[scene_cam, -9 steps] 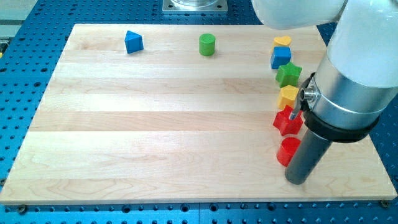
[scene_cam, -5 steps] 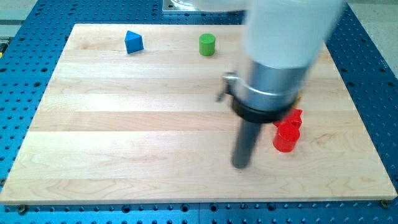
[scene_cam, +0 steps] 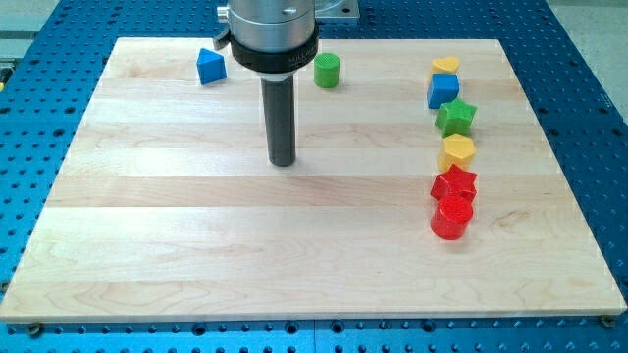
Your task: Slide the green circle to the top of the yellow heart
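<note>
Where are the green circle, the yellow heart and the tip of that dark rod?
green circle (scene_cam: pixel 327 71), camera view, on its side wall.
yellow heart (scene_cam: pixel 445 65), camera view, on its top face.
my tip (scene_cam: pixel 284 162), camera view, at the rod's very lower end.

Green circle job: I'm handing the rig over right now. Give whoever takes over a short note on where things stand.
My tip rests on bare board, below and to the view's left of the green circle, touching no block.
The green circle stands near the view's top edge, with the blue block far to its left.
The yellow heart heads the column of blocks on the view's right, touching the blue cube below it.
Done: nothing; the circle is far from the heart.
Left: bring the tip to the circle's left side and push it rightward, ending above the heart.
</note>
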